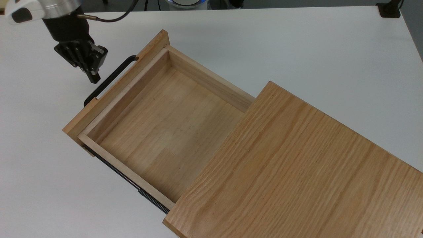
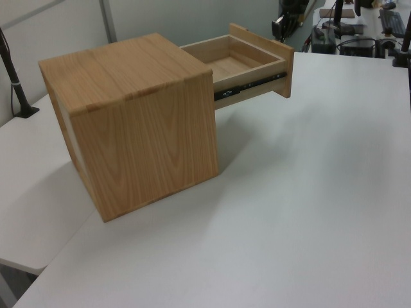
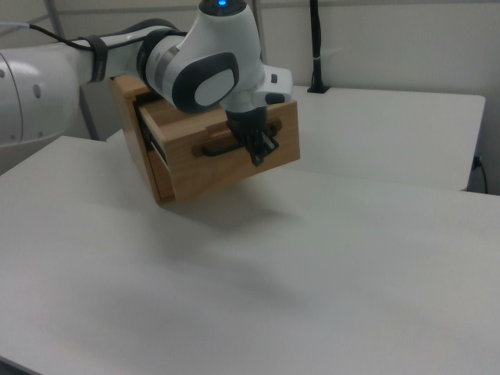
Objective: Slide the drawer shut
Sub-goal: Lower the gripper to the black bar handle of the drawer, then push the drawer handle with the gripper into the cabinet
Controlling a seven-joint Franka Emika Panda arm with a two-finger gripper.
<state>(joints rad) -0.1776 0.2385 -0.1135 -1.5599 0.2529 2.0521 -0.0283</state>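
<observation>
We log: drawer (image 1: 165,122), pulled far out of the cabinet (image 2: 138,122) on the white counter (image 1: 297,43); tool (image 1: 93,78) just beside its black handle (image 1: 107,81), fingers together

Pale wood drawer (image 1: 165,129) with black handle (image 1: 107,81) and rails; darker oak-grained cabinet (image 1: 297,172); white worktop (image 1: 297,43); black gripper (image 1: 93,78) on a white arm (image 3: 195,62).

We see a broad white table (image 1: 297,43), a light-wood cabinet (image 2: 141,128) standing directly on it toward the left view's left, bare white surface spreading around it in the right view, a second white table (image 3: 391,125) far behind
</observation>
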